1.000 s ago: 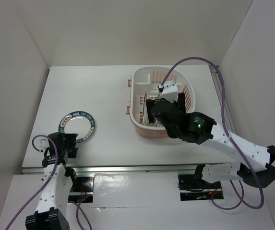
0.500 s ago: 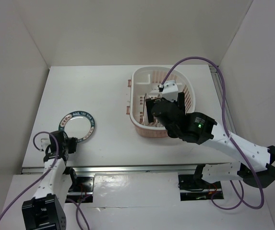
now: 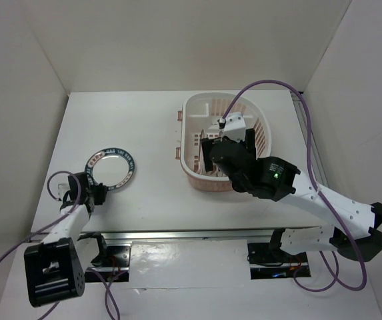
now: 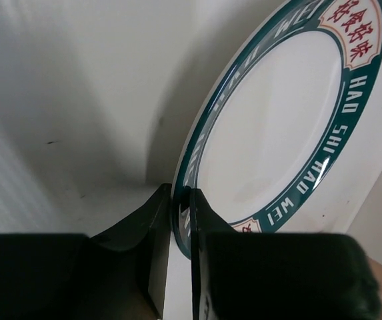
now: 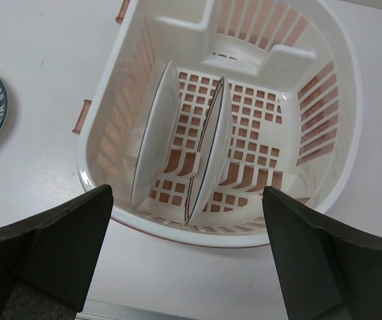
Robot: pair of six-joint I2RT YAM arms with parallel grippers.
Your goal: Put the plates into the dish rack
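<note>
Teal-rimmed plate [image 4: 277,127]: its near rim is pinched between the clenched fingers of the left gripper [image 4: 181,200]; the rest is seen beyond the fingertips.
Two other plates [image 5: 154,133]: stood on edge, side by side, inside the dish rack [image 5: 311,133], below and between the right fingers.
Right gripper [image 5: 187,192]: fingers are spread wide; nothing is held.

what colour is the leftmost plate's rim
The plate rim is dark teal with white lettering; best in left wrist view.
</note>
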